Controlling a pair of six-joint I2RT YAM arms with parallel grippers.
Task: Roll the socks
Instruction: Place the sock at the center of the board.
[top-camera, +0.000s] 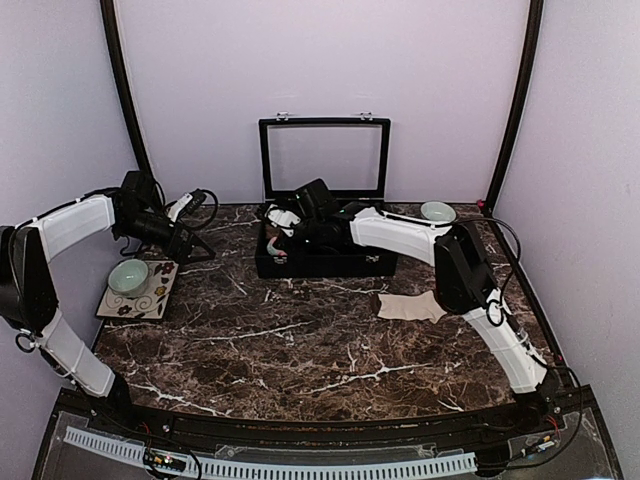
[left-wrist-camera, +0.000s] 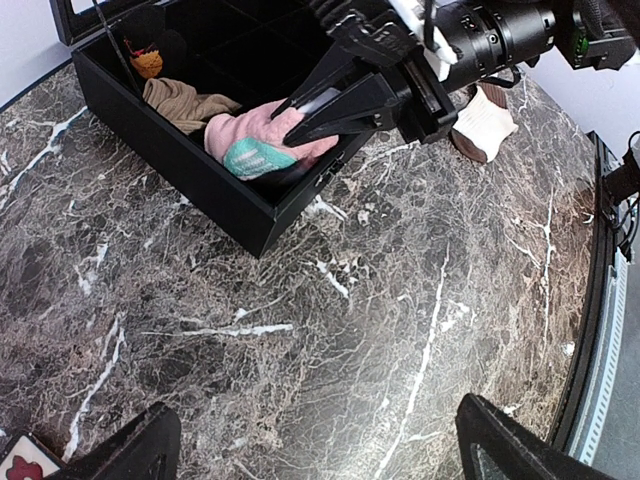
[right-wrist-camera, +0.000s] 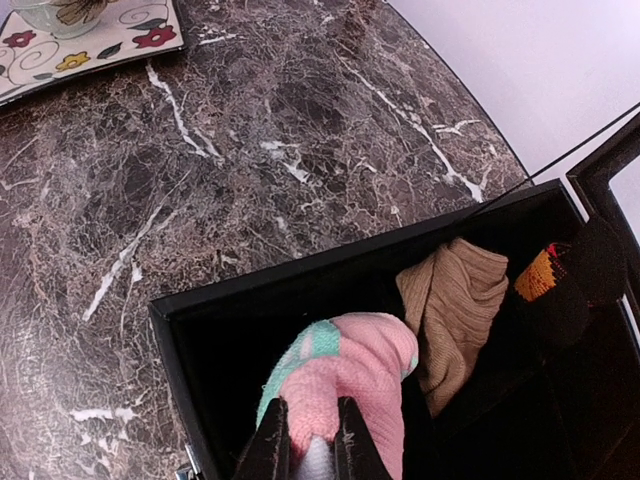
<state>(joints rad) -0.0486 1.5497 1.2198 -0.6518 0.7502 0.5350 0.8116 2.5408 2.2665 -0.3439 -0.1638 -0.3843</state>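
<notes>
Socks are split between two places. From above, the beige sock (top-camera: 410, 305) lies flat on the surface toward the right edge, just beside the open black box (top-camera: 325, 262) that stands at the middle of the far edge. The right pincer (top-camera: 288, 226) reaches down into the box's left end, while the left pincer (top-camera: 187, 244) hangs over the left side near a bowl (top-camera: 128, 275) on a patterned tile (top-camera: 150, 298). The left wrist camera shows its own fingers (left-wrist-camera: 140, 445) spread wide with nothing between them. Across the surface it shows the right pincer clenched on the pink sock (left-wrist-camera: 255, 145), which sits inside the box close to its front wall, right beside a tan bundle (left-wrist-camera: 185, 103). The right wrist camera shows the tips pinching a fold of pink fabric. The hold looks narrow, so I judge the sock could slip free on lifting, or catch on the box wall and drag the bundle along.
</notes>
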